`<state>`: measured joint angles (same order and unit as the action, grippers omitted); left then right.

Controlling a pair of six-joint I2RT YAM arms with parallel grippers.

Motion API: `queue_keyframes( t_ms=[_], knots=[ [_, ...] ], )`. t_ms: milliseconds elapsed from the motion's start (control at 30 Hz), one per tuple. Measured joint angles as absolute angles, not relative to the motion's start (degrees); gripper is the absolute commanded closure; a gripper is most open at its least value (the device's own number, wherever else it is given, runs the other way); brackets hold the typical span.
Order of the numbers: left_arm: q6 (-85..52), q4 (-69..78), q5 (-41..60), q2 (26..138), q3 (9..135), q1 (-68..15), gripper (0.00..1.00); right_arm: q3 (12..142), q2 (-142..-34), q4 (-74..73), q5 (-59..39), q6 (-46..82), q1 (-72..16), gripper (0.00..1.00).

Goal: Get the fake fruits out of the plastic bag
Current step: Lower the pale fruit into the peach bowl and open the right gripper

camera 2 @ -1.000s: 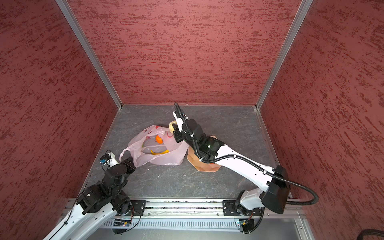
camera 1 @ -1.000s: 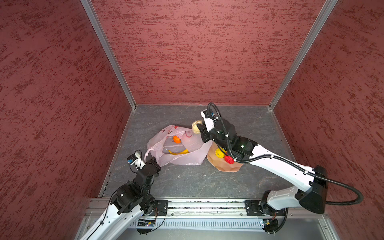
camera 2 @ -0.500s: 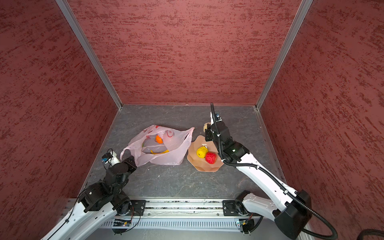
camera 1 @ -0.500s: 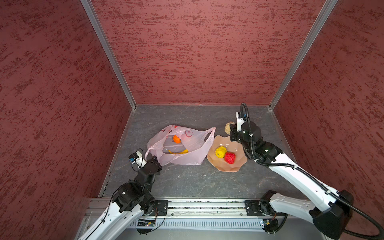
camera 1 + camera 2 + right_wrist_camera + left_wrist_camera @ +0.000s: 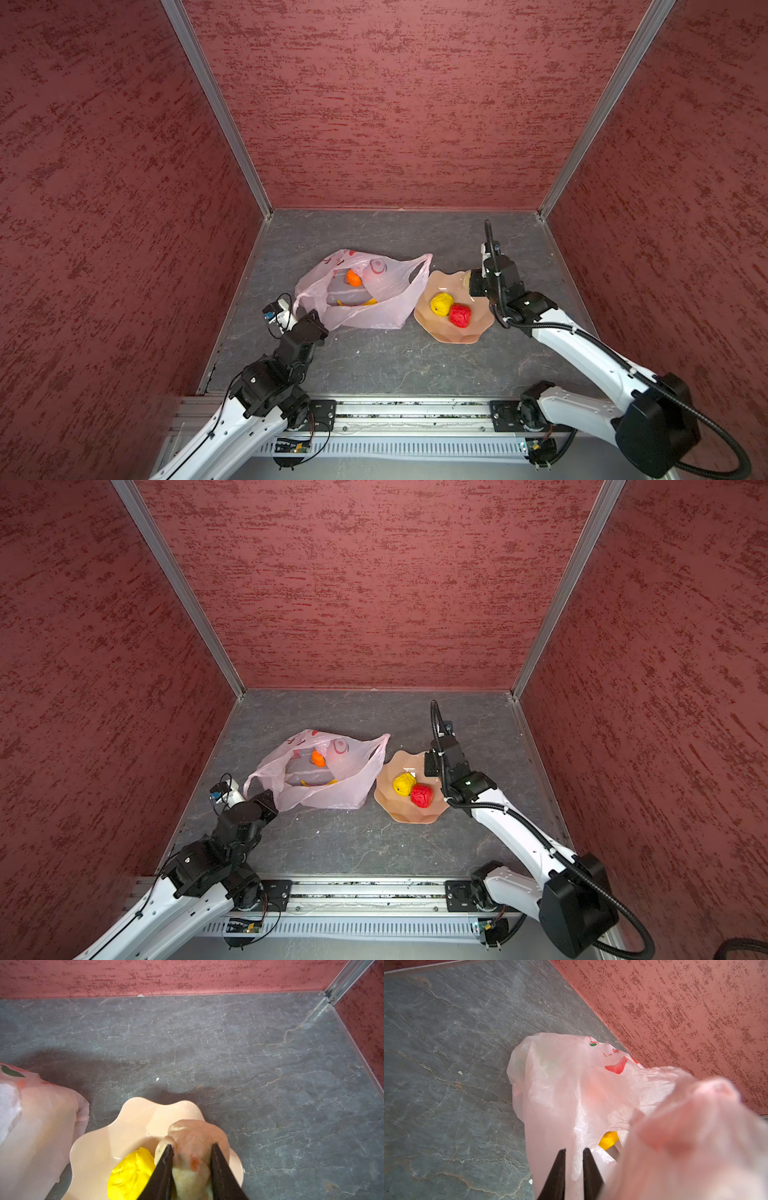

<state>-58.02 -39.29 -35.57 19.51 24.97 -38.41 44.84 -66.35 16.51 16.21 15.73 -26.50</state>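
right fingers (image 5: 163,1169) pinch beige lumpy piece (image 5: 193,1140) | we judge it sits just over far side of dish (image 5: 99,1147), beside yellow ball (image 5: 131,1172), so the drop is straight down | left fingers (image 5: 556,1172) pinch plastic bag (image 5: 374,307) at its near edge | orange ball (image 5: 353,278), banana (image 5: 361,302) inside bag

plastic bag (image 5: 374,313): thin crinkly film, translucent, glossy
dish (image 5: 451,336): smooth, glossy
bench (image 5: 395,365): matt, grey stone-look, veined
walls (image 5: 415,104): rough, matt
beige fruit (image 5: 193,1140): matt, lumpy
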Motion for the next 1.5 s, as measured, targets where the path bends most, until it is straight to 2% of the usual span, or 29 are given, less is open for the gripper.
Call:
queue_keyframes(
  t_ms=[533, 1500],
  knots=[
    [-58.04, -38.96, -35.24, 19.99, 24.97, -38.41, 0.81, 41.87, -72.42, 11.73, 13.65, 18.02, -26.39, 0.72],
    [-58.04, -38.94, -34.92, 19.88, 24.97, -38.41, 0.81, 40.4, -76.53, 7.7, 11.14, 19.44, -26.35, 0.69]
  ],
)
